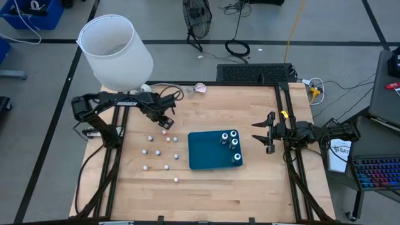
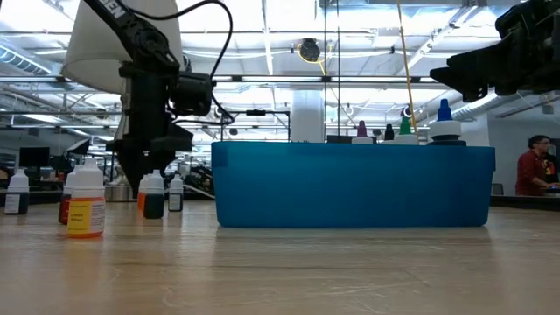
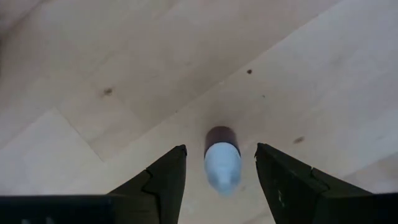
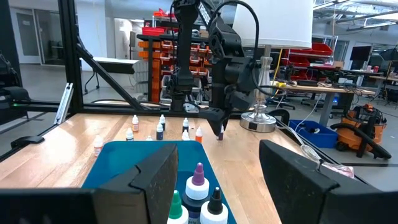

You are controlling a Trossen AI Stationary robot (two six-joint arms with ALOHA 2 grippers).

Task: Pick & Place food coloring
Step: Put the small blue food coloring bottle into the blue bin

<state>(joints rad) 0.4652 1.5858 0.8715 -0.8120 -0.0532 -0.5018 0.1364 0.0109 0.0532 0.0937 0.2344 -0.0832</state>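
The left pincer (image 1: 166, 121) hangs over the far left part of the light wooden tabletop (image 1: 212, 181), fingers spread and pointing down. In the left wrist view a small dark food-coloring bottle with a white cap (image 3: 222, 158) stands between the two dark fingers (image 3: 163, 180), apart from both; nothing is pinched. This bottle is at the far end of a scatter of small white-capped food-coloring bottles (image 1: 157, 152) standing on the left half of the tabletop, left of the flat teal-blue rectangular tray (image 1: 203, 153). The low view shows several of them upright, among them one with an orange label (image 2: 86, 206) nearest the camera. Four further bottles stand inside the tray, three clustered toward its far right corner (image 1: 230, 142) and one apart toward its near right corner; the right wrist view shows purple, green and black tips. The right pincer (image 1: 265, 132) waits just right of the tray, raised above the tabletop, its fingers spread and holding nothing. A white cylindrical lamp shade (image 1: 115, 50) stands beyond the far left corner. A person in a red top (image 2: 532, 166) shows in the room behind.
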